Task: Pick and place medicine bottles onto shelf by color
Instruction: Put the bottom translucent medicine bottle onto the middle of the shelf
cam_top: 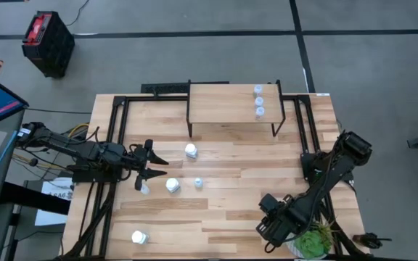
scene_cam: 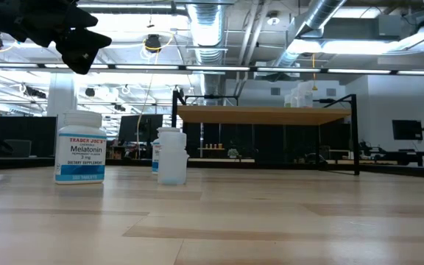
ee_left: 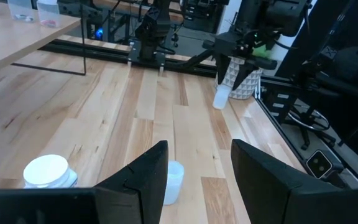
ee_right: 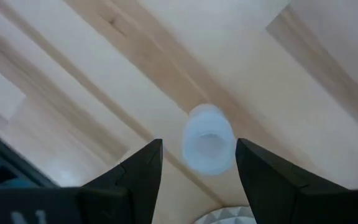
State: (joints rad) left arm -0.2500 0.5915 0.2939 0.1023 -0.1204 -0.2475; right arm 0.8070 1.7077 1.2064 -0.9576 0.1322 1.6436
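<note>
Right pincer apart above a small translucent bottle near the potted plant. Left pincer apart over the counter, beside another translucent bottle. Farther off, three bottles on the shelf.

A green potted plant sits at the table edge — black crate on the floor.

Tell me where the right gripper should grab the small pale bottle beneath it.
Take the pale bottle by its round sides, just below the cap, coming straight down from above. It stands upright with its cap facing the right gripper, whose open fingers sit on either side of it.
</note>
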